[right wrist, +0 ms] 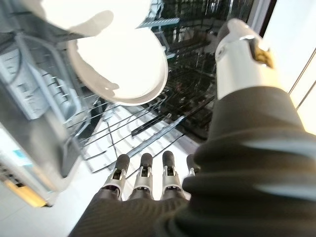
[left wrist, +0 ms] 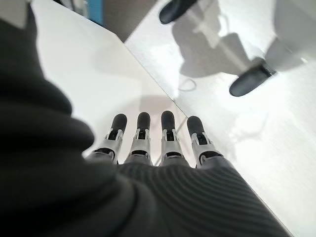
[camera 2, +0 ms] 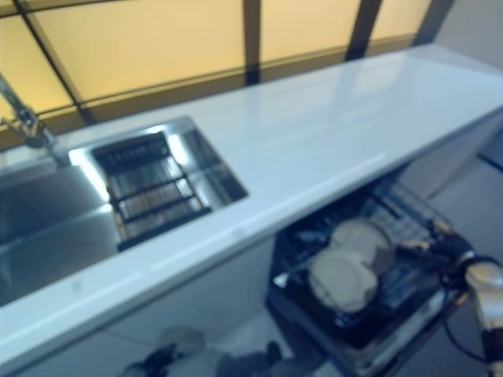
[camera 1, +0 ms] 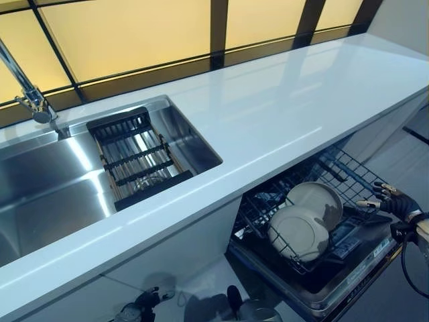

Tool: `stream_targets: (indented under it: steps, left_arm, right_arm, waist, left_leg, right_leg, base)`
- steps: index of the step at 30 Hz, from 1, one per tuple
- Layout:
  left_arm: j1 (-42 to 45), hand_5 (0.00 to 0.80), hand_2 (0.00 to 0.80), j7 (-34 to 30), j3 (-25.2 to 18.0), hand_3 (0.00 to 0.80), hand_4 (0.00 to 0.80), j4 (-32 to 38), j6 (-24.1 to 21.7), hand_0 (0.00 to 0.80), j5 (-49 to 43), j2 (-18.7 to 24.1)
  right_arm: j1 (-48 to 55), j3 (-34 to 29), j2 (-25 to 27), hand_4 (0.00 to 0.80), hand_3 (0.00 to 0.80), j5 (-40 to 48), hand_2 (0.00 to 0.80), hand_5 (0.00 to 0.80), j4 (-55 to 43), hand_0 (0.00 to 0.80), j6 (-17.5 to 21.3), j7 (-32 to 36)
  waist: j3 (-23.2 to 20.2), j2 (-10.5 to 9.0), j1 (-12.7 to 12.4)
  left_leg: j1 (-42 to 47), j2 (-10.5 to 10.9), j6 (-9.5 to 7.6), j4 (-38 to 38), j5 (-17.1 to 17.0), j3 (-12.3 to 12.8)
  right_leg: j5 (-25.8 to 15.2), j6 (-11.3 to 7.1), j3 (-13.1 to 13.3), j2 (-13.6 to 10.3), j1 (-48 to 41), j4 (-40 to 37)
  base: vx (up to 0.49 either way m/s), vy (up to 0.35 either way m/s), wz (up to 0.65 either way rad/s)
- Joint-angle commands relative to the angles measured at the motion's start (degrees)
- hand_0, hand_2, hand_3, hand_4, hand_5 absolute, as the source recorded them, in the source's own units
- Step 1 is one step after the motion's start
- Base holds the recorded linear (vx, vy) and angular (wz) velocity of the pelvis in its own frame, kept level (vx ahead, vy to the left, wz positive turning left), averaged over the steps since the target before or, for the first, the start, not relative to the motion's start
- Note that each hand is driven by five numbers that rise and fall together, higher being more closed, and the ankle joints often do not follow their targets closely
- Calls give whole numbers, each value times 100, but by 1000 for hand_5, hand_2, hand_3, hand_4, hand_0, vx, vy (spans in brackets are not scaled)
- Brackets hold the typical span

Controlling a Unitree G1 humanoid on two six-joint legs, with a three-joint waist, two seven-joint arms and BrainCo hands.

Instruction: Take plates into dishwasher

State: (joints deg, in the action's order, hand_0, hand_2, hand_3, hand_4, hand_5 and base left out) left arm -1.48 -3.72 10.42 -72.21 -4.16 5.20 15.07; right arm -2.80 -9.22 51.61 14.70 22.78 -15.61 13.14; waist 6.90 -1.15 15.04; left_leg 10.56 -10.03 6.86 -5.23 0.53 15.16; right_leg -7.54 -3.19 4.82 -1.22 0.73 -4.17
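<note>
Two white plates stand on edge in the pulled-out dishwasher rack point(camera 1: 348, 171): one nearer the front point(camera 1: 298, 233) and one behind it point(camera 1: 316, 200). They also show in the right wrist view point(right wrist: 126, 61). My right hand point(camera 1: 392, 200) hovers just right of the rack, fingers straight and empty, apart from the plates. My left hand point(left wrist: 158, 143) shows in its own wrist view and low in both eye views, fingers straight, hanging beside a white cabinet front and holding nothing.
A white counter point(camera 1: 281, 114) runs above the dishwasher. A steel sink point(camera 1: 53, 181) with a dark slatted drying rack point(camera 1: 137, 157) and a faucet point(camera 1: 27, 90) lies at the left. The open dishwasher door point(camera 1: 355, 275) juts out low at the right.
</note>
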Motion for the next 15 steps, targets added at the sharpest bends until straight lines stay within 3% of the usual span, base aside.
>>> stream_targets:
  steps: [1,4,6,7,8,10,11,12,15]
  left_arm:
    - [-3,0,0,262,-298,0,0,-264,-85,0,-130,421]
    - [-184,0,0,282,-240,0,0,-179,-159,0,-127,353]
    - [-470,0,0,265,-178,0,0,-190,-157,0,1,284]
    - [-577,0,0,253,-148,0,0,-179,-132,0,110,242]
    - [-661,0,0,248,-119,0,0,-153,-100,0,211,189]
    - [-775,0,0,324,-53,0,0,-126,-85,0,401,34]
    - [-839,0,0,348,-12,0,0,-77,-8,0,468,-33]
    - [-901,0,0,349,10,0,0,-66,97,0,409,-53]
    - [-862,0,0,458,125,0,0,-137,325,0,259,23]
  right_arm:
    - [-217,-341,157,0,0,59,0,0,-17,0,420,-278]
    - [-337,-375,171,0,0,308,0,0,198,0,466,-721]
    - [-559,-374,336,0,0,402,0,0,381,0,522,-745]
    - [-633,-382,426,0,0,469,0,0,404,0,525,-736]
    - [-660,-412,535,0,0,587,0,0,397,0,510,-708]
    - [-696,-523,687,0,0,657,0,0,450,0,542,-577]
    - [-714,-537,707,0,0,694,0,0,525,0,631,-589]
    - [-764,-578,677,0,0,759,0,0,588,0,621,-610]
    - [-935,-522,545,0,0,761,0,0,783,0,567,-857]
  waist:
    - [-176,-475,-172]
    - [-88,-519,-348]
    - [-67,-593,-247]
    - [-71,-599,-190]
    - [-63,-620,-150]
    - [-93,-631,-46]
    - [-38,-567,-4]
    - [23,-524,39]
    - [63,-557,-88]
  left_leg:
    - [325,-394,-111,42,-14,-367]
    - [-293,-209,10,42,-386,-546]
    - [-229,-102,-5,751,-92,-398]
    - [-211,-92,2,1124,-44,-462]
    - [-172,-87,-13,1579,-2,-627]
    - [-79,145,-132,2105,230,-1131]
    - [11,240,-225,1829,516,-1218]
    - [187,361,-320,1497,930,-1117]
    - [289,684,-528,1140,1196,-1147]
  right_leg:
    - [580,-241,32,-256,20,781]
    - [370,-253,-170,-231,-173,350]
    - [263,-163,-222,-335,-21,353]
    - [225,-106,-171,-344,39,367]
    - [169,-36,-77,-341,73,363]
    - [-9,42,180,-330,400,459]
    - [-37,5,328,-264,624,666]
    - [-61,-74,283,-254,834,826]
    - [-372,-310,104,-378,997,683]
  base:
    - [-120,-147,9]
    - [-305,-61,28]
    - [-402,30,41]
    - [-337,99,24]
    - [-309,125,17]
    - [-306,151,7]
    - [-287,169,1]
    - [-284,136,9]
    - [-345,-1,35]
